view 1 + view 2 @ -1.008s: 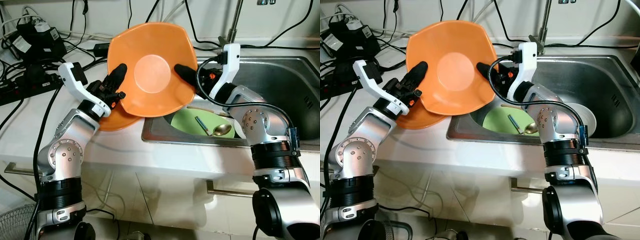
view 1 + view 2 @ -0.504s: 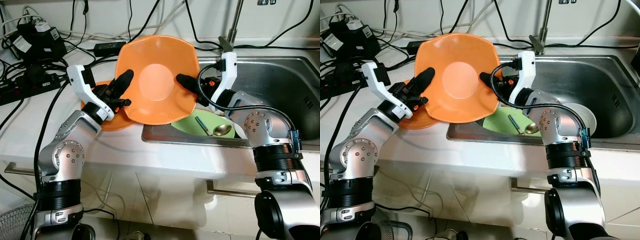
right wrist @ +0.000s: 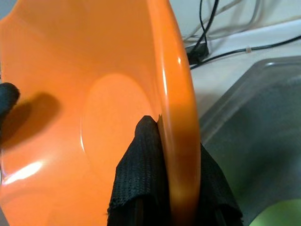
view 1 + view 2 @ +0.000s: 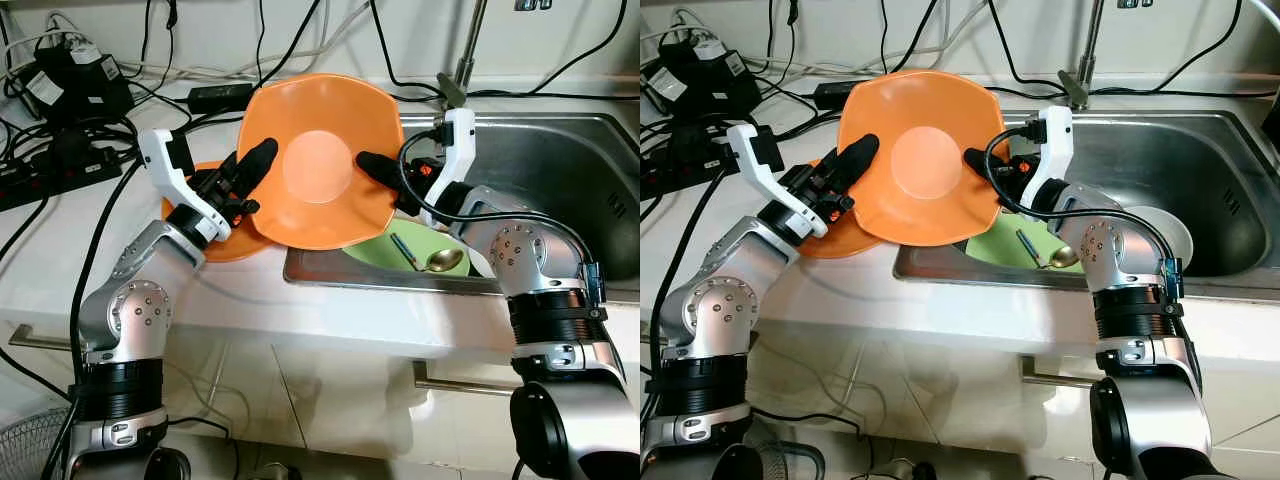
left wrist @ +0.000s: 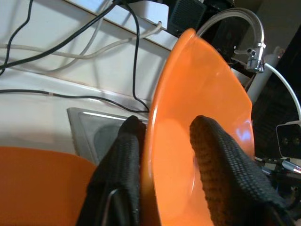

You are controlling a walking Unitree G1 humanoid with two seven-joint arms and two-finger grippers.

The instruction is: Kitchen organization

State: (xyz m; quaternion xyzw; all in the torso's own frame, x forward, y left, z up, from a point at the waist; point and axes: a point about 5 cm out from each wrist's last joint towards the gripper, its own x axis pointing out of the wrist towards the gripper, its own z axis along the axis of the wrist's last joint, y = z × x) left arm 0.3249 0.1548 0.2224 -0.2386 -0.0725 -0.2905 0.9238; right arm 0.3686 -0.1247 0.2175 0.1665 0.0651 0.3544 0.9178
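A large orange bowl [image 4: 320, 160] is held tilted above the counter at the sink's left edge, its hollow facing me. My left gripper [image 4: 250, 172] is shut on its left rim, one finger [image 5: 221, 174] inside and one behind. At the opposite rim my right gripper [image 4: 378, 170] is shut as well, its finger [image 3: 143, 174] pressed against the inner wall. A second orange dish [image 4: 222, 240] lies on the counter under the left gripper. In the sink rests a green plate [image 4: 400, 245] with a spoon [image 4: 440, 262] and a blue-handled utensil [image 4: 402, 250].
The steel sink [image 4: 560, 170] spans the right side, with a white dish [image 4: 1165, 232] in it and a faucet [image 4: 465, 50] behind. Power strips and tangled black cables [image 4: 70, 90] crowd the counter's back left. The white counter's front edge [image 4: 300, 320] runs below.
Both grippers have carried the orange bowl lower and slightly rightward, toward the orange dish and sink edge. The grips on its rims are unchanged.
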